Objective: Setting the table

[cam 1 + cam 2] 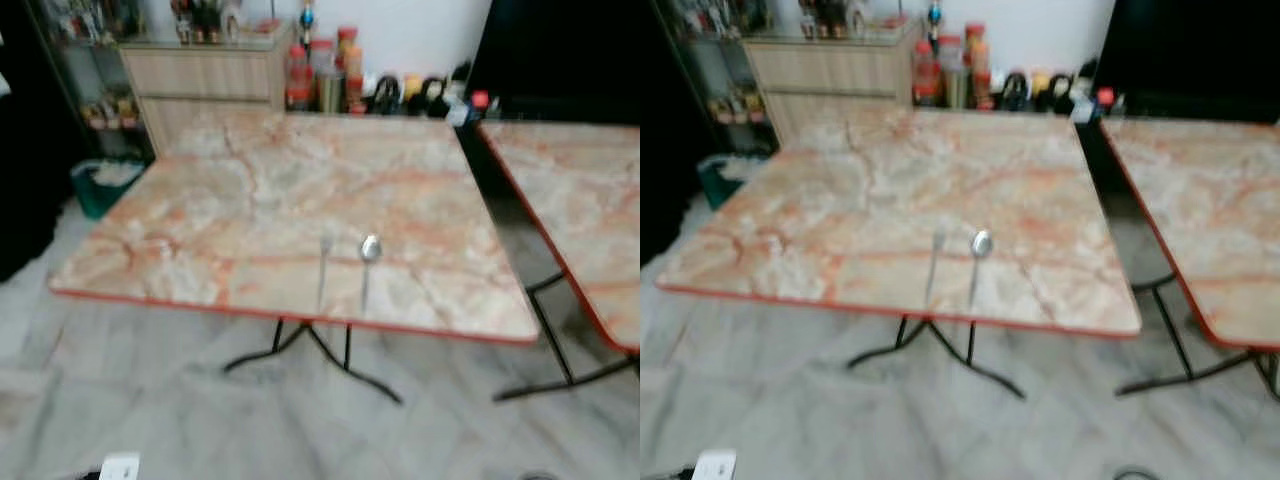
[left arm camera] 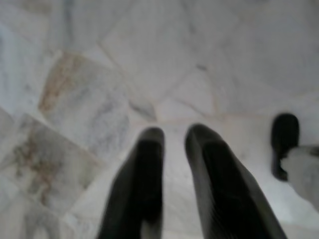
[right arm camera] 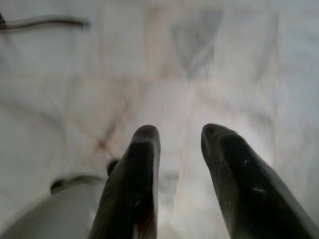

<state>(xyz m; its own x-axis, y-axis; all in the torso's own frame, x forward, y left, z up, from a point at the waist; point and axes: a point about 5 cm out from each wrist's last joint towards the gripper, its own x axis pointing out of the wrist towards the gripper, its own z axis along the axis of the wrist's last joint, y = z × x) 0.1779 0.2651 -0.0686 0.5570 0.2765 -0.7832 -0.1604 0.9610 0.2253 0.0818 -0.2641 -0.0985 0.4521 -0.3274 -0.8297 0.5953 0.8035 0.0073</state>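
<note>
A fork (image 1: 323, 268) and a spoon (image 1: 368, 258) lie side by side near the front edge of a marble-patterned table (image 1: 260, 180) with a red rim, handles toward me. The spoon is to the right of the fork. My left gripper (image 2: 174, 134) hangs over the pale tiled floor, open by a narrow gap with nothing in it. My right gripper (image 3: 180, 133) also hangs over the floor, open and empty.
A second table of the same kind (image 1: 590, 200) stands close on the right, with a narrow aisle between. Behind are a wooden cabinet (image 1: 205, 75) and several bottles (image 1: 325, 75). A green bin (image 1: 100, 185) sits at the table's left. A cable (image 3: 45, 22) lies on the floor.
</note>
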